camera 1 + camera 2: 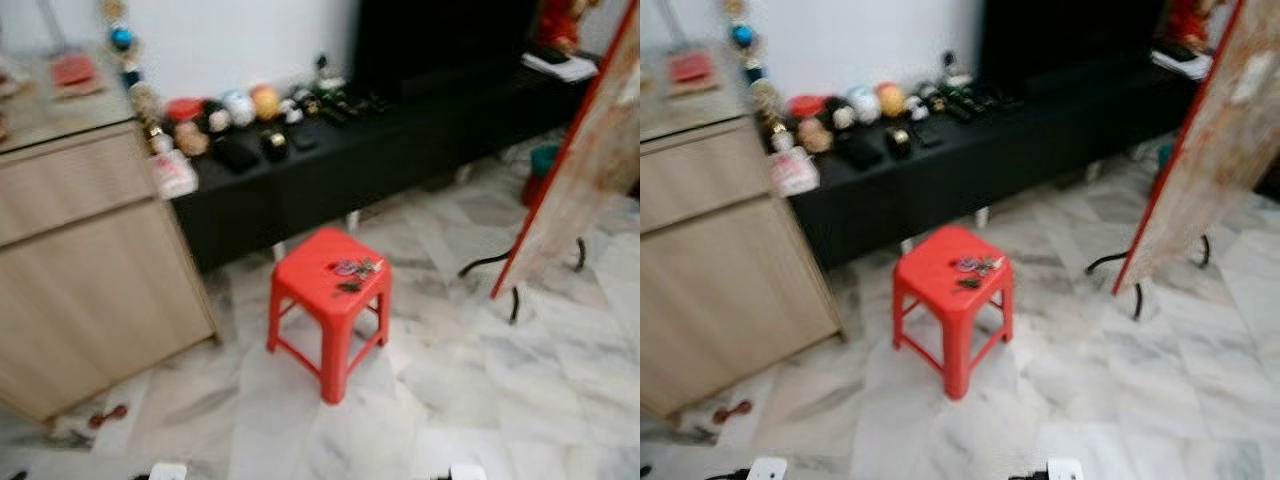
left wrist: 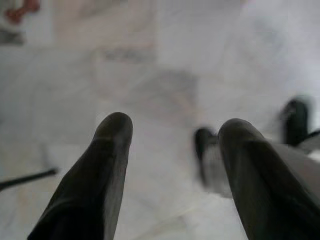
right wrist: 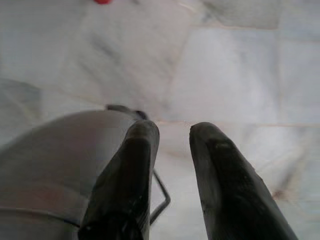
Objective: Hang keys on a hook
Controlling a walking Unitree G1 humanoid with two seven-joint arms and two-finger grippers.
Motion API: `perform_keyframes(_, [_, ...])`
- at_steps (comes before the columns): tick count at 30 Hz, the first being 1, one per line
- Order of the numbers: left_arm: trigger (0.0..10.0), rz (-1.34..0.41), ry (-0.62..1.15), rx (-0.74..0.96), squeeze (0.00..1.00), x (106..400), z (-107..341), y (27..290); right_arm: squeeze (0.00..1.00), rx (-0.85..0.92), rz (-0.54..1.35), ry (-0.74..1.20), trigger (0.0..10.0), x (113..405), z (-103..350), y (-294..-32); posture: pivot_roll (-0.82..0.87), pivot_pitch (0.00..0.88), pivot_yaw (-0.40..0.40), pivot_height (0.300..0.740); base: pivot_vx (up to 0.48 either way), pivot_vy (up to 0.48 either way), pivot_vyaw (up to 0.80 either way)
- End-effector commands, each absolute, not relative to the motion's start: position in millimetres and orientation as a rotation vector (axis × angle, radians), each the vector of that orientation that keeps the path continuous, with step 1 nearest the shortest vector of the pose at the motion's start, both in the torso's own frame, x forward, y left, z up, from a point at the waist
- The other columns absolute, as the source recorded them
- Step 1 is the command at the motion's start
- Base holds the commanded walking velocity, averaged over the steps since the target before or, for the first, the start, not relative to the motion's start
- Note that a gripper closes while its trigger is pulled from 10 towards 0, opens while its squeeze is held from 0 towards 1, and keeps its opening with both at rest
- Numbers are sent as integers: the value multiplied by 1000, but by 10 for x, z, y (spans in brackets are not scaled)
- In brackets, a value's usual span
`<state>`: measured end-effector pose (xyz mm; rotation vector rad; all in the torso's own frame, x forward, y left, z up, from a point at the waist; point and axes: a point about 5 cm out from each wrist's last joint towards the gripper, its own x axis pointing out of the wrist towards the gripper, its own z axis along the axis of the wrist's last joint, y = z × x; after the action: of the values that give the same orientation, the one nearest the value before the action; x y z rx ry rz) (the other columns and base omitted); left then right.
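left gripper (image 2: 172, 150): the two long black fingers are spread wide with nothing between them, hanging over the pale marble floor (image 2: 165, 60). right gripper (image 3: 172, 145): fingers released with a narrow gap, empty, also over the floor.

the small bunch of metal keys with a purplish tag (image 1: 975, 268) lies flat on the seat of the red plastic stool (image 1: 940, 290), well ahead of both grippers. no hook can be made out in the blurred head views.

handling, as a judgement: the bunch is probably light, hard, loose-jointed and likely to slide on smooth plastic. pinch the ring or tag, not a single blade, so the rest dangles freely.

appearance: a dark, flat cluster; detail is too blurred to resolve.
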<state>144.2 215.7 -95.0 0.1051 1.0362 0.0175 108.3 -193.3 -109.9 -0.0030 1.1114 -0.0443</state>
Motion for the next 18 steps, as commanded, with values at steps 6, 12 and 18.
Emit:
perform_keyframes(6, [10000,32,1071,139,0,1341,-960,2290,0,121,-57,978,10000,1275,-1035,-1796,-62,0,31,740,373,0,0])
perform_keyframes(12, [10000,30,1068,136,0,1340,-960,2289,0,84,-19,754,10000,2086,-648,-1973,-53,0,27,740,374,0,0])
perform_keyframes(18, [10000,40,1065,127,0,1322,-960,2305,0,144,-97,777,10000,2003,-704,-1965,-45,0,19,740,358,0,0])
